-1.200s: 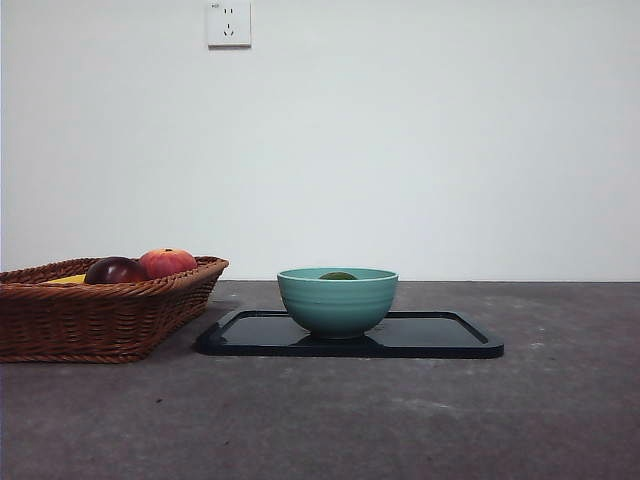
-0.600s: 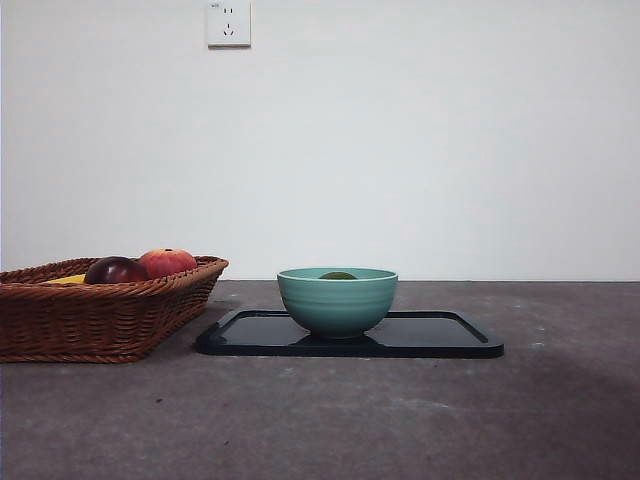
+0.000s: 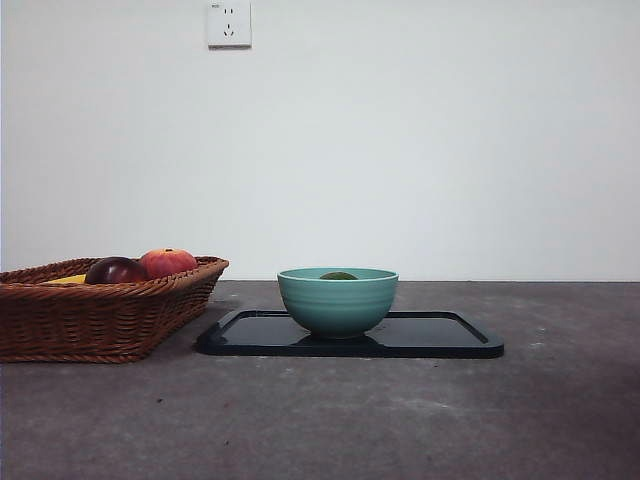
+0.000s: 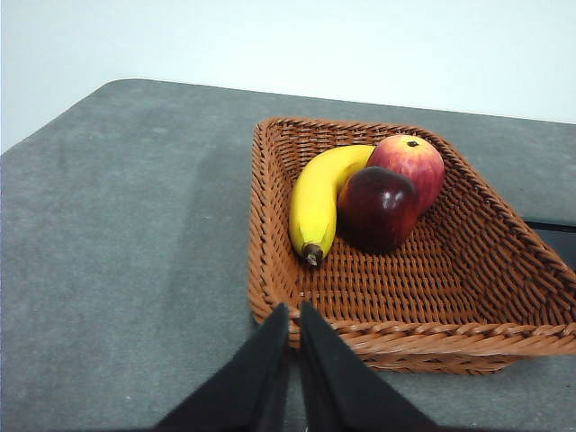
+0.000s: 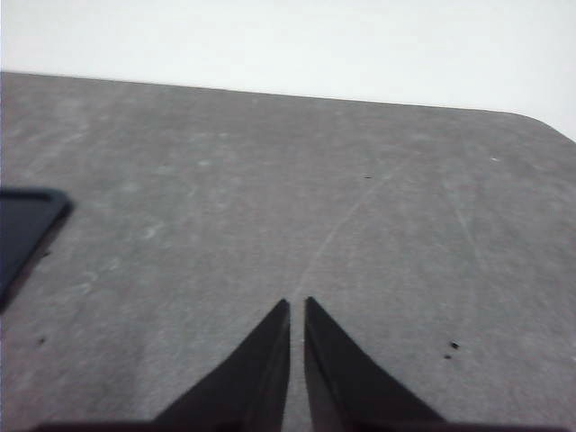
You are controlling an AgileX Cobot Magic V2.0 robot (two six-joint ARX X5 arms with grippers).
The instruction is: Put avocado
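A wicker basket point(image 3: 100, 315) of fruit sits left of a black tray point(image 3: 440, 335) on the grey table point(image 3: 400, 420). On the tray stands a teal bowl point(image 3: 337, 300), the avocado point(image 3: 338, 275) just showing above its rim. The left gripper point(image 4: 292, 313) hangs before the basket, the right gripper point(image 5: 297, 306) over bare table, each with jaws together.

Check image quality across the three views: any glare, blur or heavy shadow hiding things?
Front view: sharp and evenly lit; the tray mirrors the teal bowl, whose rim hides most of the avocado. Left wrist view: clear, with a soft shadow on the table beside the basket. Right wrist view: slightly soft, the table's scuffs faintly blurred.
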